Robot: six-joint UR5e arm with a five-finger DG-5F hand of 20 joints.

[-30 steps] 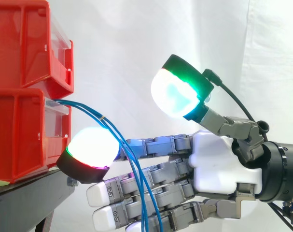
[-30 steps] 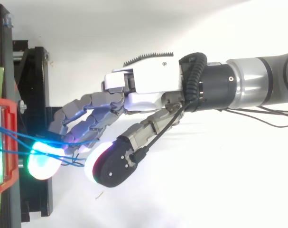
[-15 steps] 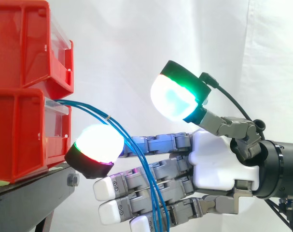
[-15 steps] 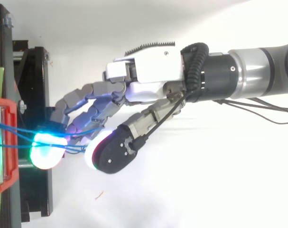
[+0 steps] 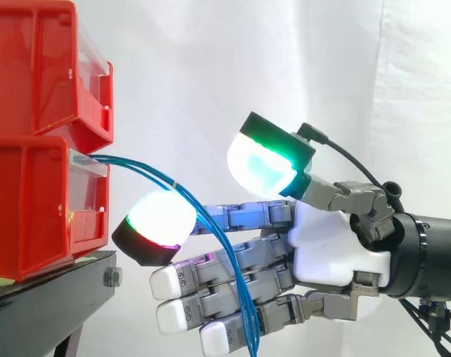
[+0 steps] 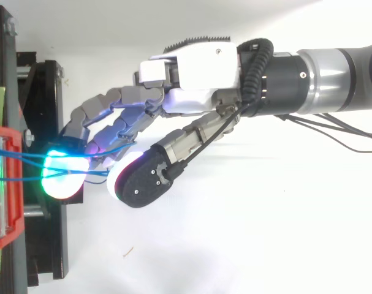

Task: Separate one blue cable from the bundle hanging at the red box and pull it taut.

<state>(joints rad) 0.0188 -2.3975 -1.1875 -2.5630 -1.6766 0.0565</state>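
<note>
Thin blue cables come out of the lower red box at its clear front and arc down to the right. They pass over the hand's uppermost finger, just behind its glowing white-green fingertip, then hang down across the lower fingers. The hand reaches in from the right, fingers stretched toward the box and only loosely bent. Its thumb, with a glowing cyan pad, stands raised and apart from the cables. From above, the cables run from the box to the lit fingertip, below the palm.
A second red box is stacked on the lower one. Both rest on a black stand, whose edge lies just below and left of the fingertips. A white curtain hangs behind.
The hand has drawn a little to the right, away from the box, and its fingers have lifted slightly. The cables' arc over the top finger has stretched out with it.
</note>
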